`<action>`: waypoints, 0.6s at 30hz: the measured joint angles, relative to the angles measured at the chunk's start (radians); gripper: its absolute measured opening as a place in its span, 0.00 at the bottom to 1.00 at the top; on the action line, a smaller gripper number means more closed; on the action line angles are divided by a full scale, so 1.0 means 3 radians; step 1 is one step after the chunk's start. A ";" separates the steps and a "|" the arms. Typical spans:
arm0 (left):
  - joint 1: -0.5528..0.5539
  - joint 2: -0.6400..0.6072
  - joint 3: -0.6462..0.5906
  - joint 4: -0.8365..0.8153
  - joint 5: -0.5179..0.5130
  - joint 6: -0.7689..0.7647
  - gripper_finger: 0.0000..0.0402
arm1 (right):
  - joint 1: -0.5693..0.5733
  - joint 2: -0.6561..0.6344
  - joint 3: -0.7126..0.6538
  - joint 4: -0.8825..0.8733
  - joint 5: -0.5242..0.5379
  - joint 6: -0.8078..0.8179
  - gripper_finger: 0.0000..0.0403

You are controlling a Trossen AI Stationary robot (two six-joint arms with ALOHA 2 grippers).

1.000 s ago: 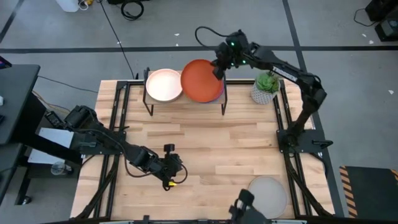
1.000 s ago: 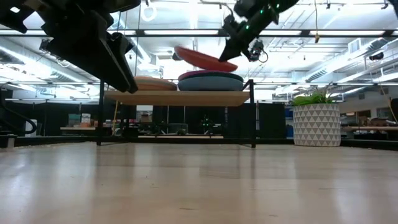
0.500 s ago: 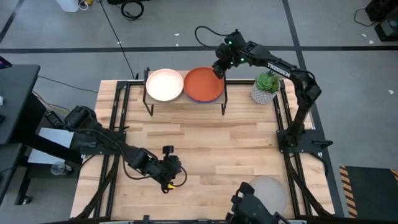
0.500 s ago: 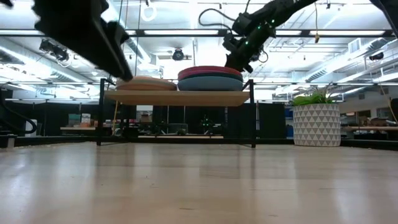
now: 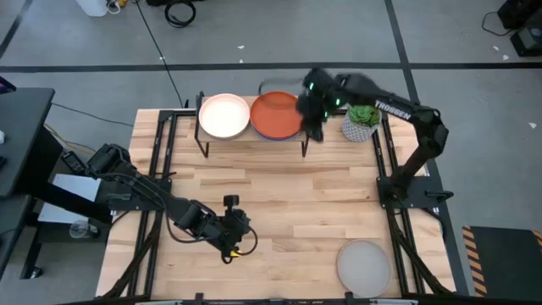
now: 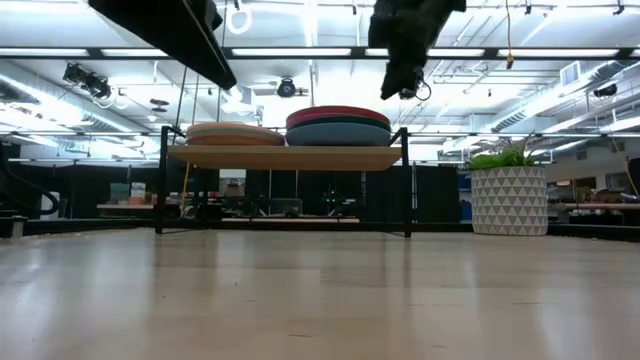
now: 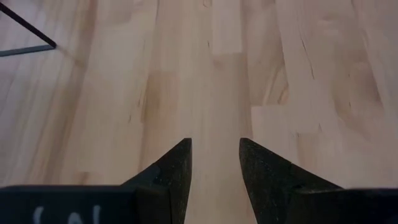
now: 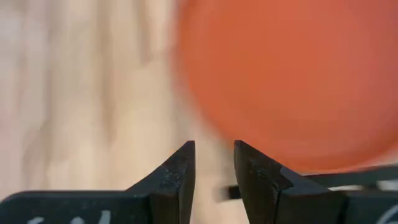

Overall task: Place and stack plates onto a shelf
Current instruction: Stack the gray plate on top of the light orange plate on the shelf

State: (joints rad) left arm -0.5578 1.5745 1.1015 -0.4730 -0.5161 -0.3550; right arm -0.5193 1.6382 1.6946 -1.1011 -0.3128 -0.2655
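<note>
The shelf (image 5: 254,134) stands at the table's far edge with two stacks of plates on its top. The cream plate (image 5: 223,116) tops the left stack, the orange plate (image 5: 276,115) the right one, over a teal plate (image 6: 338,133). A grey plate (image 5: 364,264) lies flat on the table near the front right corner. My right gripper (image 8: 214,149) hovers open just off the shelf's right end, beside the orange plate (image 8: 292,81), nothing between its fingers. My left gripper (image 7: 214,146) hangs open over bare wood at the near left (image 5: 233,237).
A potted plant (image 5: 362,119) in a white patterned pot stands right of the shelf, close to my right gripper. The wooden tabletop (image 5: 288,203) stretches between the shelf and the near edge. Black frame rails run along both sides of the table.
My right gripper has lowered the tilted orange plate flat onto the right stack and let go of it. It has then drawn back toward the table's right and near edges, off the shelf's right end. The plate now lies level on the stack.
</note>
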 joint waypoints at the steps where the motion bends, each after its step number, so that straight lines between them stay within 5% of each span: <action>1: 0.0002 0.0000 0.0000 -0.0005 -0.0001 -0.0001 0.35 | 0.0131 -0.0007 -0.0045 -0.0078 0.0008 -0.0023 0.29; 11: -0.0096 0.0000 0.0000 -0.0373 0.0092 -0.0176 0.35 | 0.1457 -0.0177 -0.1080 -0.0041 0.0658 0.0388 0.29; 18: -0.0114 0.0000 0.0000 -0.0394 0.0087 -0.0173 0.35 | 0.2328 -0.0295 -0.1771 0.0360 0.0744 0.1110 0.29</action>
State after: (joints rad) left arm -0.5921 1.5745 1.1015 -0.5911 -0.4899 -0.4068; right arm 0.1791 1.5497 1.1633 -0.9930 -0.0897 0.0675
